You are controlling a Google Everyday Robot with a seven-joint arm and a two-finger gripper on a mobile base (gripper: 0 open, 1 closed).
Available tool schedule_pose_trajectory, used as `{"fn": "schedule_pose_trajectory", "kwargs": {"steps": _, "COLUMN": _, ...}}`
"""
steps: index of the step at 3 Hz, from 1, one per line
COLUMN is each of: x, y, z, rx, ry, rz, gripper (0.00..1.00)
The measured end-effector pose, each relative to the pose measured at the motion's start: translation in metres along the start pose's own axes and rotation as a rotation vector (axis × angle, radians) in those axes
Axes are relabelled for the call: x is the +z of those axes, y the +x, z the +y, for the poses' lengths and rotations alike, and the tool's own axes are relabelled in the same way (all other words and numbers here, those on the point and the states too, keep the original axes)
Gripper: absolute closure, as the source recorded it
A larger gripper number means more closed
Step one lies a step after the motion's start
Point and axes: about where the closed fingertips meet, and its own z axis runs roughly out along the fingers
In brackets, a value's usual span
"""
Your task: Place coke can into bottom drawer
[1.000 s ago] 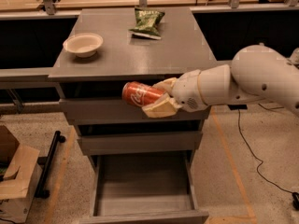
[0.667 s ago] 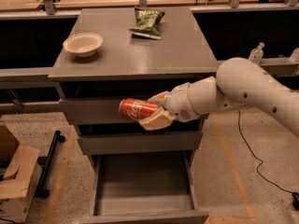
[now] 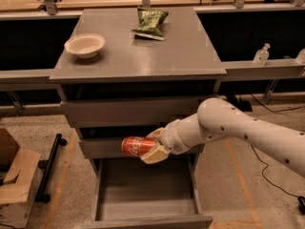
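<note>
The coke can (image 3: 136,145), red with white lettering, lies on its side in my gripper (image 3: 151,148). The gripper's tan fingers (image 3: 154,154) are shut on the can's right end. The can hangs in front of the middle drawer's face, above the back part of the bottom drawer (image 3: 147,192). The bottom drawer is pulled out, a grey flat-floored tray with nothing in it. My white arm (image 3: 248,130) reaches in from the right.
On the cabinet top (image 3: 138,56) stand a white bowl (image 3: 85,45) at the left and a green snack bag (image 3: 150,23) at the back. A cardboard box (image 3: 12,175) sits on the floor at the left. Two bottles (image 3: 261,55) stand on the right ledge.
The gripper has moved down and to the left with the can, from the top drawer's height to just above the open bottom drawer.
</note>
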Motion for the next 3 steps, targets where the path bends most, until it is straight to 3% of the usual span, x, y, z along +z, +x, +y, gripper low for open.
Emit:
{"fn": "schedule_pose_trajectory", "kwargs": {"steps": 2, "x": 0.018, "y": 0.010, "z": 0.000, "rx": -0.007, "ry": -0.037, "rz": 0.045, "gripper": 1.00}}
{"fn": "schedule_pose_trajectory", "kwargs": {"steps": 3, "x": 0.042, "y": 0.028, "z": -0.007, "rx": 0.008, "ry": -0.045, "rz": -0.015, "gripper": 1.00}}
